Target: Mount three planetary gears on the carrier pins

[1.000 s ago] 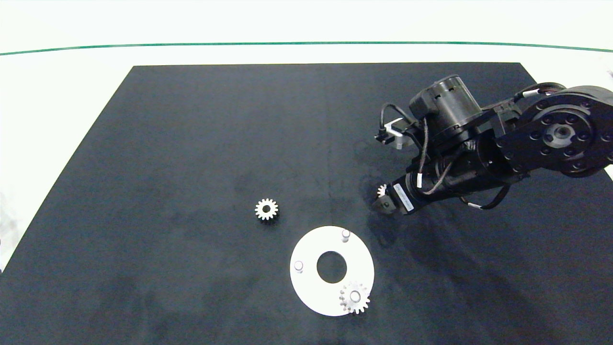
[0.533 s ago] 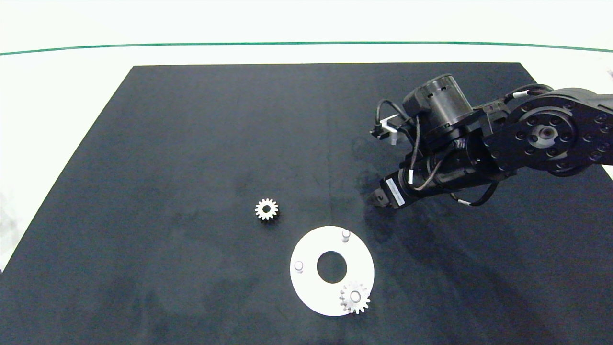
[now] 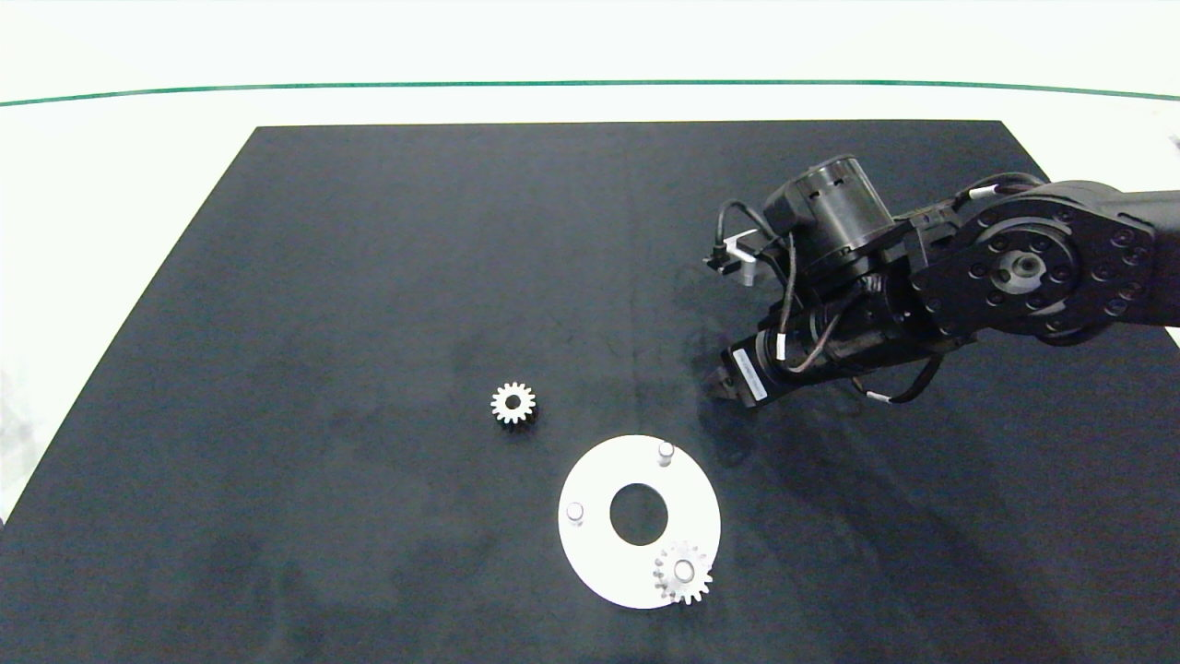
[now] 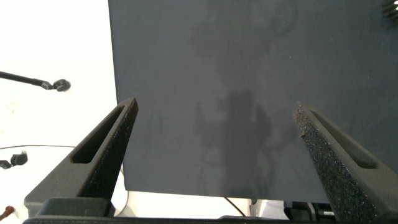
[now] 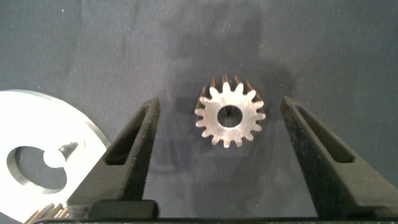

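Gear (image 5: 229,116) lies flat, hole upward, between open right pincer (image 5: 217,134) fingers, ungripped.

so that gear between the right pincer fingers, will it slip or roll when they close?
Probably no roll: the gear lies flat on the black mat. The right pincer is open, its fingers either side, not touching. The teeth give the textured fingers uneven contact, so it may twist a little. It looks rigid and small, likely light.
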